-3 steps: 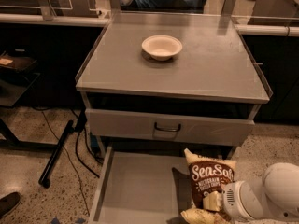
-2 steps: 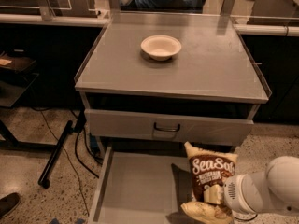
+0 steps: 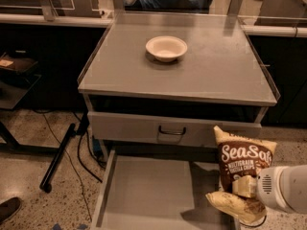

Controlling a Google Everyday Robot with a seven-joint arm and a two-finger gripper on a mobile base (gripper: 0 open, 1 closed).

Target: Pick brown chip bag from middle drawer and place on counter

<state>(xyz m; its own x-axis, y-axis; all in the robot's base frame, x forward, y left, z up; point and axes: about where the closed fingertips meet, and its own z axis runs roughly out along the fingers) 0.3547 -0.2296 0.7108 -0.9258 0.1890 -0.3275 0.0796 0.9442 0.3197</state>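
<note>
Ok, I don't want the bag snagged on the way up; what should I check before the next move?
1. Gripper, at lower right, shut on brown chip bag: ok.
2. Bag off the middle drawer floor: ok, shadow beneath.
3. Bag higher than the counter: not ok, it hangs below the front edge.
4. Bare counter in front of the white bowl: ok.
5. Clearance from the upper drawer front: cannot tell.
</note>
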